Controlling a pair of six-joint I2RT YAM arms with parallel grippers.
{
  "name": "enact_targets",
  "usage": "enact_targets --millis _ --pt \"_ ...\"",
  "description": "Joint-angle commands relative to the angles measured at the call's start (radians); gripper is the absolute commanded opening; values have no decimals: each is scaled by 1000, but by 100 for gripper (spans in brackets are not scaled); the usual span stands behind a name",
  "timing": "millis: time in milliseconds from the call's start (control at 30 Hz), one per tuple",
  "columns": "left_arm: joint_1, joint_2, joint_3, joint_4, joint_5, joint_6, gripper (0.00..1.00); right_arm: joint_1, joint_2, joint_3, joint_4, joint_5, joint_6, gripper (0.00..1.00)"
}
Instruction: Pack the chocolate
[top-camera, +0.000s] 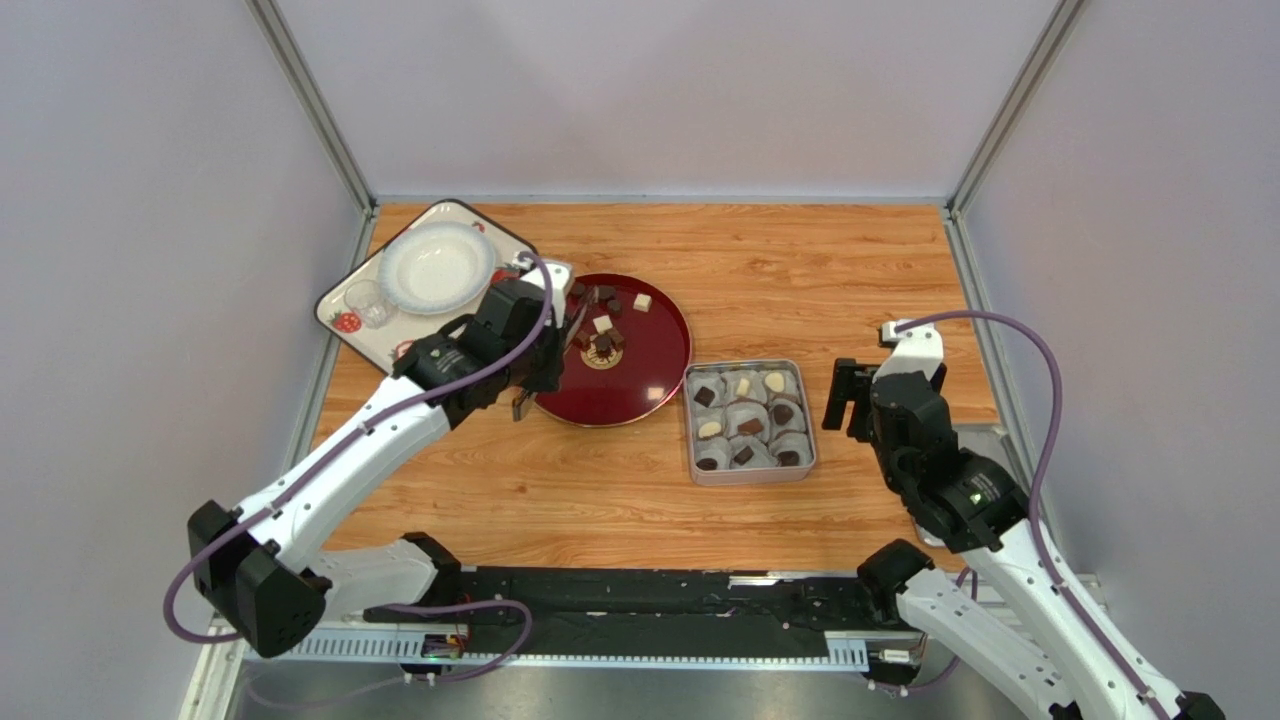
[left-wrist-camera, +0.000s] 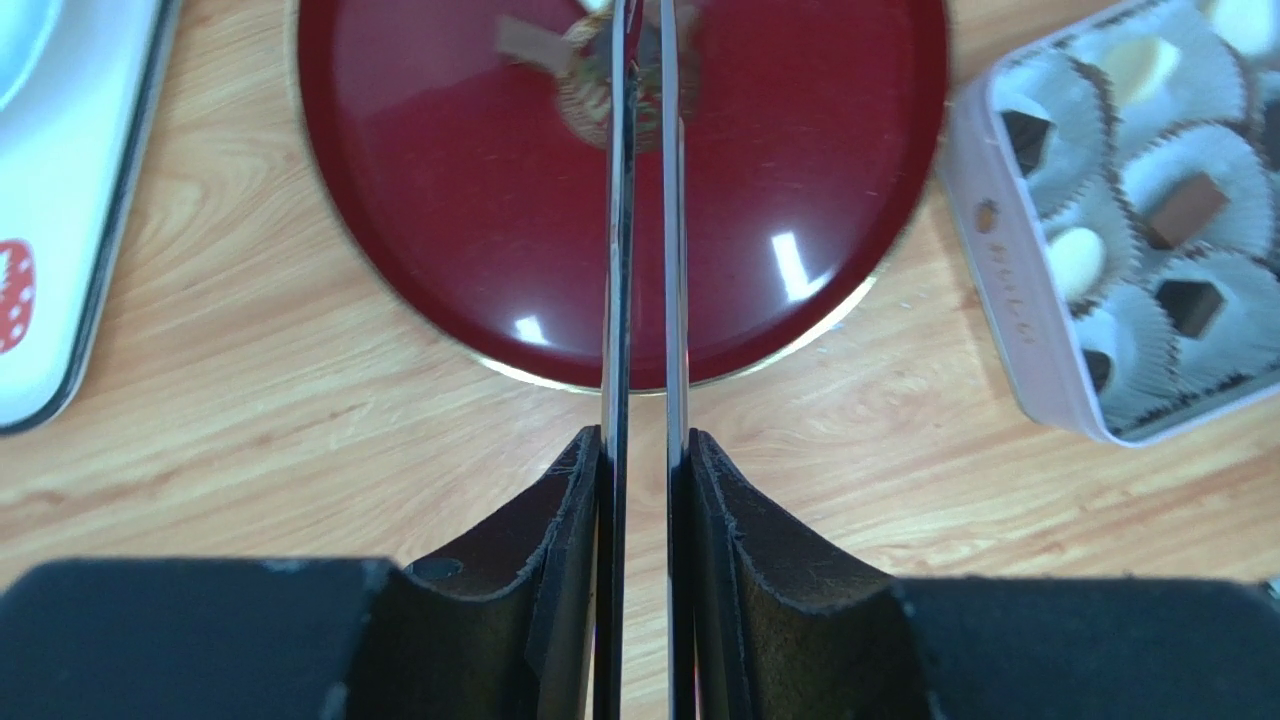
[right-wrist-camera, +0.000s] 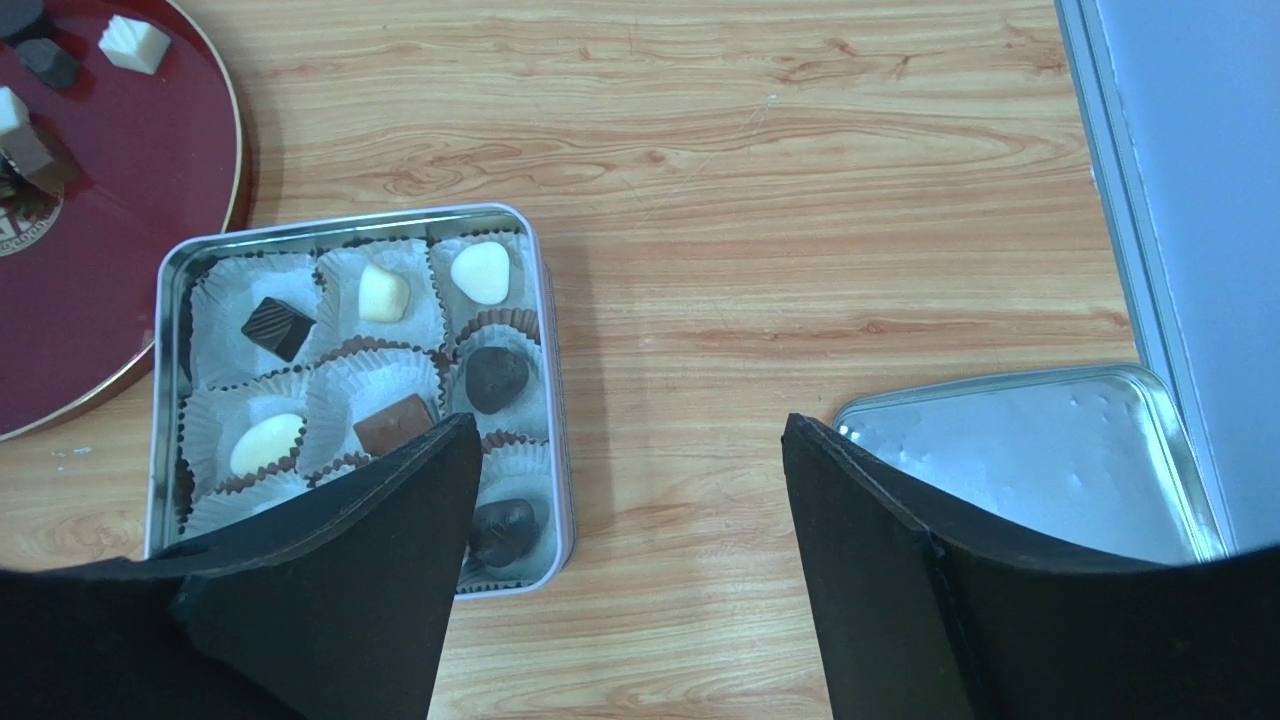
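Observation:
Several pieces of chocolate (top-camera: 604, 342) lie on a round dark red plate (top-camera: 646, 383); in the right wrist view a white cube (right-wrist-camera: 132, 42) sits near that plate's far edge. More chocolate (right-wrist-camera: 493, 378) fills white paper cups in a square grey tin (top-camera: 696, 450). My left gripper (left-wrist-camera: 643, 465) is shut on a pair of thin metal tongs (left-wrist-camera: 616, 300). Their tips reach over the plate (left-wrist-camera: 421, 195) to a blurred brown piece (left-wrist-camera: 589, 93). Whether the tips pinch it I cannot tell. My right gripper (right-wrist-camera: 631, 435) hangs open over bare wood just right of the tin (right-wrist-camera: 556, 450).
A white tray (top-camera: 343, 300) with a white plate (top-camera: 433, 267) stands at the back left, close to my left arm. The tin's silver lid (right-wrist-camera: 1037, 465) lies on the table right of my right gripper. Grey walls close the sides and back.

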Motion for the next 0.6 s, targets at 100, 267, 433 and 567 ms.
enact_targets --millis 100,267,433,567 --pt "132 -174 -139 121 -93 -57 33 -2 35 33 91 -10 31 78" --pt "275 -258 -269 124 -73 -159 34 -2 32 15 126 -51 49 78" --pt "376 -311 -407 149 -54 -253 34 -2 3 1 152 -80 43 78" --pt "382 -323 -490 210 -30 -325 35 -2 -28 -11 165 -90 35 78"
